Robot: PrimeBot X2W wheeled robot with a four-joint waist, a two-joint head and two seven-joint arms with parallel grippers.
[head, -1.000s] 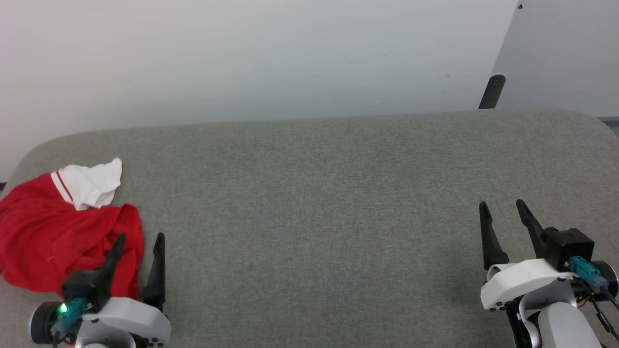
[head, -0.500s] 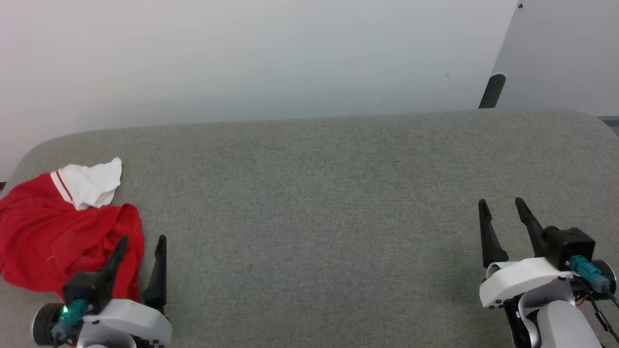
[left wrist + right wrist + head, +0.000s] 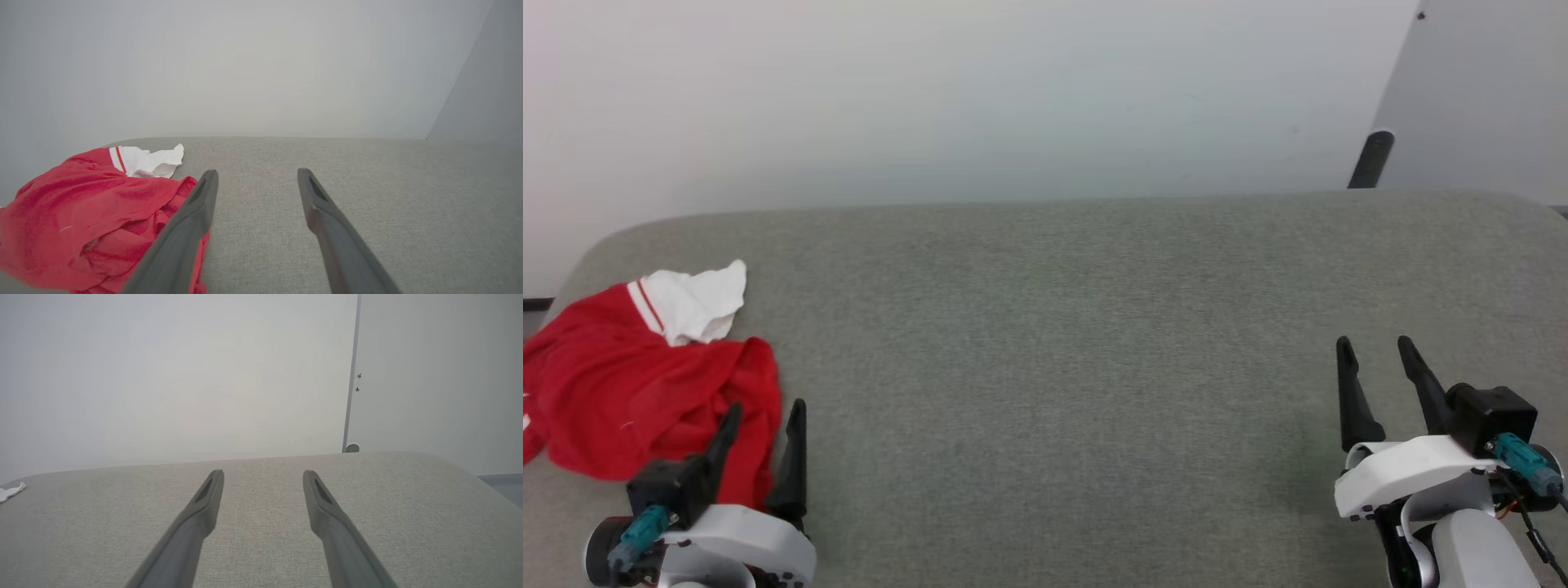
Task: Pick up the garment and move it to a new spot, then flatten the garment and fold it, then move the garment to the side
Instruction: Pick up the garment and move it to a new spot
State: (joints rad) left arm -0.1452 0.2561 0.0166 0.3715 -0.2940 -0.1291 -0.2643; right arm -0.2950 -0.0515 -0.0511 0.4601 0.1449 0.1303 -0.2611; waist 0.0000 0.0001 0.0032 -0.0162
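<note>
While both arms sit low along the near edge of the bench (image 3: 1054, 327), your shirt (image 3: 645, 392) is crumpled in a heap at the bench's left end, just inside the rounded far-left corner and reaching the left edge. Red body is bunched in deep folds; one white sleeve (image 3: 698, 302) sticks out on the far side, with striped trim (image 3: 647, 306) in red and white at its seam. Left gripper (image 3: 766, 408) is at the heap's near-right edge, released, fingers spread. Left wrist view confirms it: left gripper (image 3: 256, 173) is wide apart with bare grey fabric between the fingers, and the shirt (image 3: 81, 212) lies along the outer side of the left-hand finger (image 3: 184, 228). Can't tell if that finger touches the cloth or just overlaps it. Right gripper (image 3: 1374, 343) is near the bench's near-right corner, well apart from the shirt, also released, fingers parted over bare bench. Right wrist view: right gripper (image 3: 263, 473) is spread and points toward the far edge, with a sliver of the white sleeve (image 3: 10, 492) at the far left. Behind the bench you have a plain pale wall (image 3: 931, 98) and a dark post (image 3: 1372, 159) beyond the far-right corner.
</note>
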